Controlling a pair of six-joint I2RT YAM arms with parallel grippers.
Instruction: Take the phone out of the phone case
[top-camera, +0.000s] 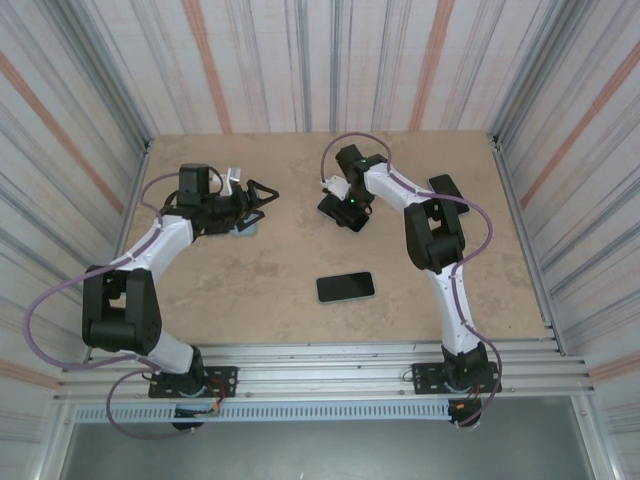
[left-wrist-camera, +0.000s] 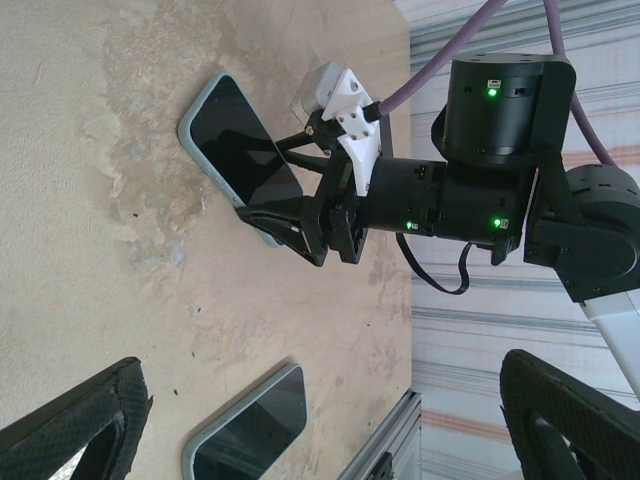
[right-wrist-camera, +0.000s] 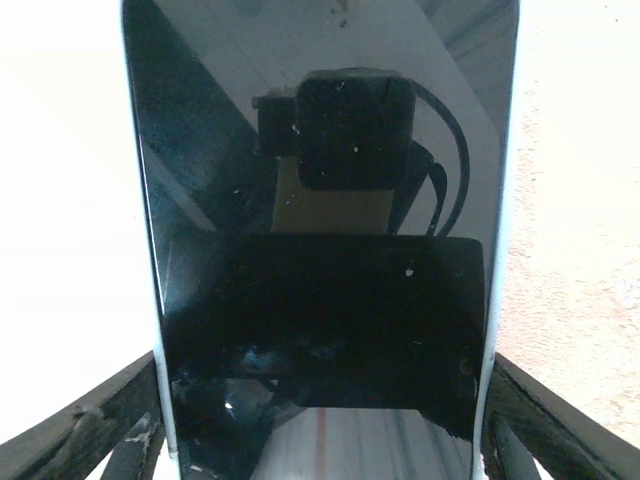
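A phone in a pale blue case (left-wrist-camera: 238, 150) lies at the back middle of the table, glossy screen up. My right gripper (top-camera: 345, 212) is shut on its near end. In the right wrist view the dark screen (right-wrist-camera: 320, 300) runs between the two fingers (right-wrist-camera: 95, 425), which press on the case's pale side edges. My left gripper (top-camera: 266, 192) hovers a short way to the left of it, open and pointing at it, its black fingers (left-wrist-camera: 75, 415) spread wide with nothing between them. The right gripper (left-wrist-camera: 310, 228) shows in the left wrist view, clamped on the phone's end.
A second phone in a pale blue case (top-camera: 345, 287) lies flat toward the near middle of the table (top-camera: 250, 300), close to the aluminium rail (left-wrist-camera: 385, 455). A flat black slab (top-camera: 447, 188) rests at the back right. Striped walls close in the table.
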